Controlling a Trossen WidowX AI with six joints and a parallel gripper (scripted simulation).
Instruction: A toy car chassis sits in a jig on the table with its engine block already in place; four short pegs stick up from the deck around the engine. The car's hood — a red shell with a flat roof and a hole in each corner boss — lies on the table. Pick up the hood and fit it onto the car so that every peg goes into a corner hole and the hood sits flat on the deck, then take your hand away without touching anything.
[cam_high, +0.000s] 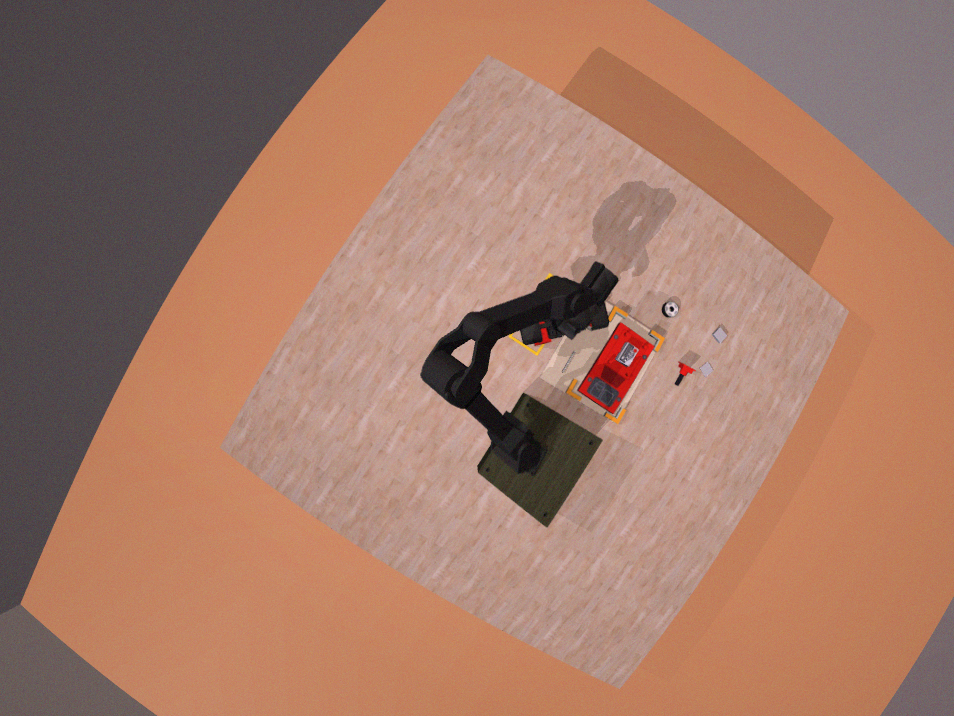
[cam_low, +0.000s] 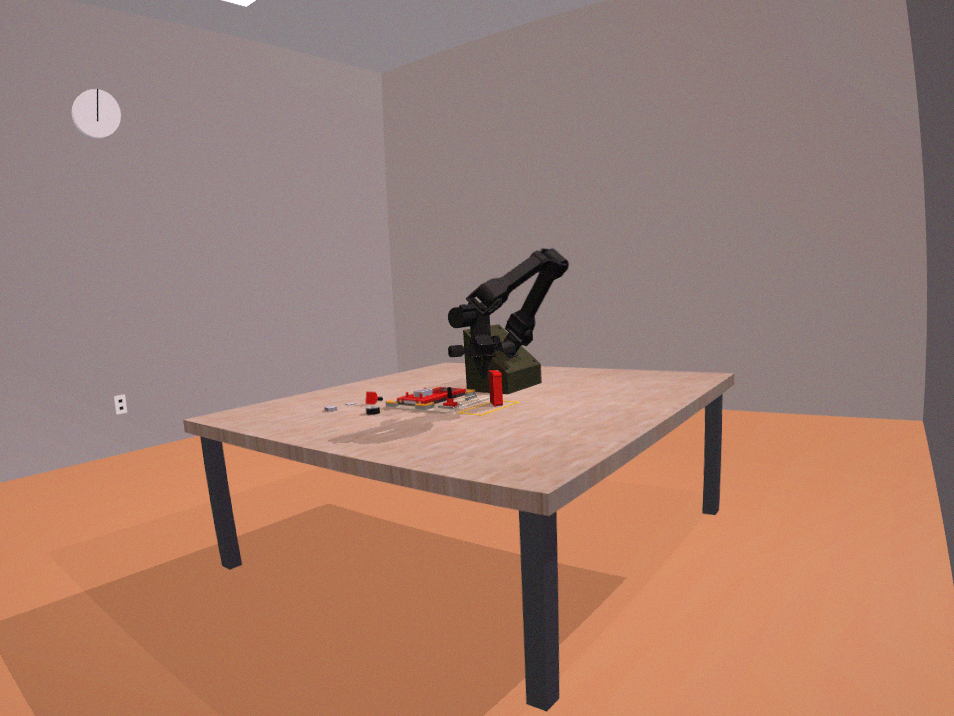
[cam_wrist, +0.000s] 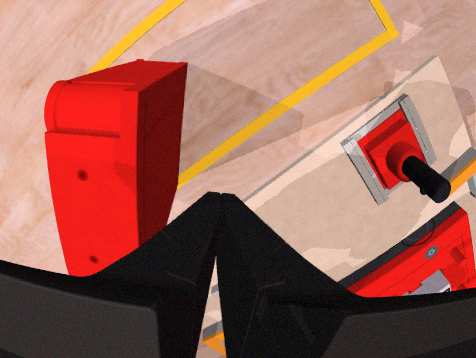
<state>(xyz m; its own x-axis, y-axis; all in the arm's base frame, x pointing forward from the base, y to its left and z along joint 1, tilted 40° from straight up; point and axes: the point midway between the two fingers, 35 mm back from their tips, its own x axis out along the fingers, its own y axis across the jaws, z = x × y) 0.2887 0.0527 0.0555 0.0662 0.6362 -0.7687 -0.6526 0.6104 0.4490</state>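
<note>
The red hood (cam_high: 544, 333) (cam_low: 495, 387) (cam_wrist: 100, 175) stands upright on one end at the yellow outline, its tall side with corner holes towards the wrist camera. The arm partly covers it in the top view. My gripper (cam_low: 483, 375) (cam_wrist: 219, 206) is shut and empty, fingertips together. It points down above the table, between the hood and the chassis, close beside the hood in view. The red chassis (cam_high: 634, 336) (cam_low: 443, 395) (cam_wrist: 410, 262) lies in the jig with orange corners (cam_high: 657, 341), with the grey engine block (cam_high: 628, 354) (cam_low: 422, 393) on its deck. The pegs are too small to tell.
A red piece with a black stick (cam_low: 450, 402) (cam_wrist: 385, 150) stands on the beige board (cam_high: 554, 368) (cam_wrist: 310, 235). A wheel (cam_high: 670, 309) (cam_low: 372, 410), a red-and-black part (cam_high: 684, 369) and grey tiles (cam_high: 719, 334) lie beyond the chassis. The green base (cam_high: 554, 470) bears the arm.
</note>
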